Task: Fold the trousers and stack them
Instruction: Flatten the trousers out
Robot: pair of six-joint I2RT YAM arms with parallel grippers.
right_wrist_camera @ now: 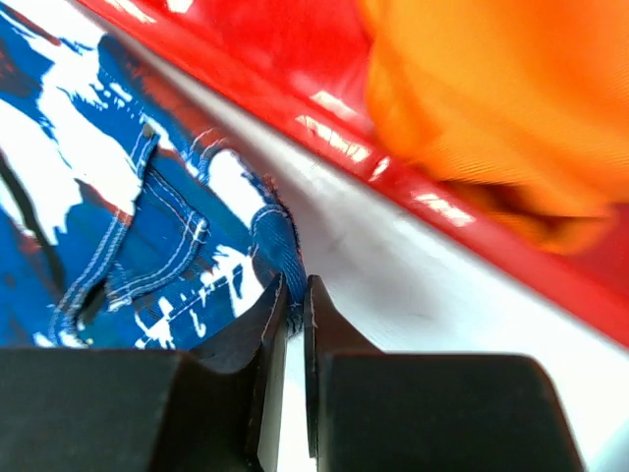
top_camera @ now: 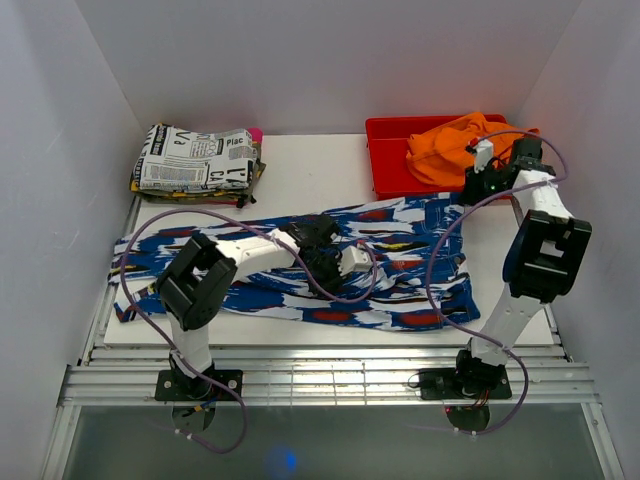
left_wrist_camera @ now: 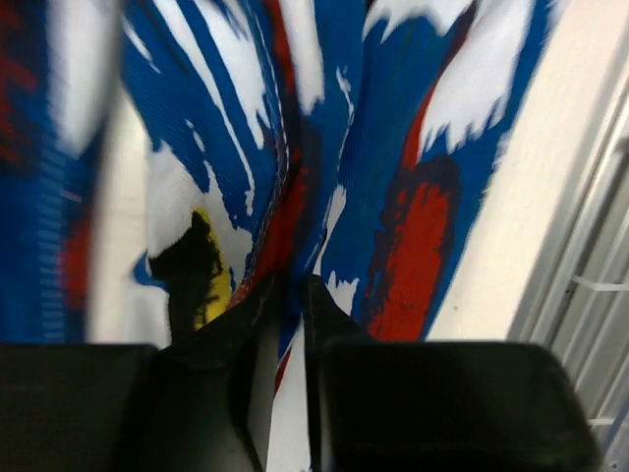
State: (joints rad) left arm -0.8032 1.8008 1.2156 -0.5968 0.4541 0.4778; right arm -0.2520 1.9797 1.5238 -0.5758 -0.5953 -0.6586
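**White table, trousers laid flat, both grippers pinched on cloth**

White table [top_camera: 300, 170] inside a white-walled booth. A red plastic bin [top_camera: 385, 150] sits at the far right with crumpled orange cloth [top_camera: 450, 150] in it. The soft royal-blue trousers with white streaks and red patches [top_camera: 400, 240] lie spread flat just on the near side of the bin. Their long axis runs leftward from it, and a folded newspaper-print stack [top_camera: 195, 160] lies well left of the bin.

The right gripper [top_camera: 474, 190] is at the trousers corner closest to the bin, clenched on the stitched blue edge. It is the arm nearer that end. The left gripper [top_camera: 338, 265] is well left of the bin, mid-length on the cloth. Its fingers [left_wrist_camera: 246, 324] are drawn close on a raised ridge, which looks like a pinch.

Judgement: the fold should cross the long axis, so the bin-side end would travel left.

The right wrist view shows the edge between the fingertips [right_wrist_camera: 260, 315] and bare table between it and the bin, which the top view hides. The left wrist view is blurred, and the top view gives only that arm's position.
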